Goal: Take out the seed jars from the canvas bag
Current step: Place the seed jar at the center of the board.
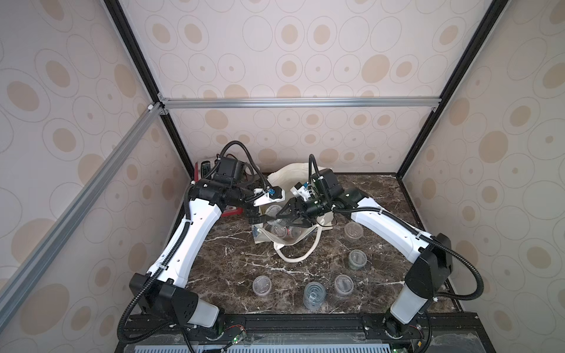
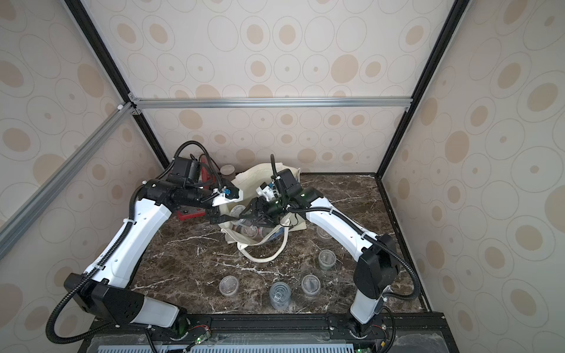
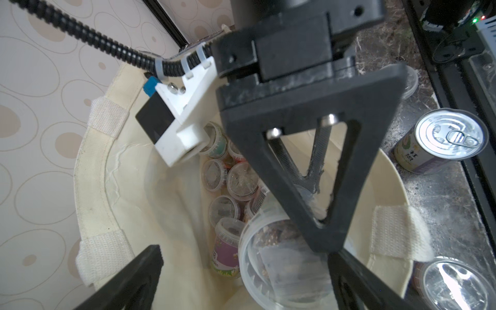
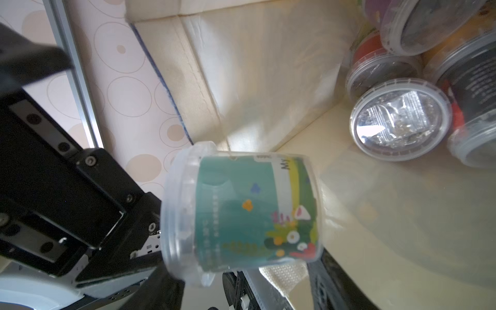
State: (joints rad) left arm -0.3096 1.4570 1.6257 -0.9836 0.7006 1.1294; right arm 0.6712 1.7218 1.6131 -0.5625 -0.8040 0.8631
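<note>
In both top views, two black-and-white arms lean in from either side and meet over the mouth of a slumped cream canvas bag (image 1: 284,177) near the back of the dark marble bench (image 1: 238,262). The right claw (image 1: 275,220) dips into the opening, with the left claw (image 1: 258,217) just beside it at the rim. Four seed jars (image 1: 357,259) stand out on the bench nearer the front, well apart from the bag, with a tin can (image 1: 315,295) among them. From the left wrist, the left claw's fingers (image 3: 128,281) stand wide apart and grip nothing, and more jars lie heaped deep in the bag. From the right wrist, the right claw is closed on a green-labelled jar (image 4: 241,209) tipped on its side, lid towards the left claw, base towards the heap. The way out looks to be upward, then forward to the bench. The right arm, elbow bent and wrist pitched down, seems placed for that lift.
</note>
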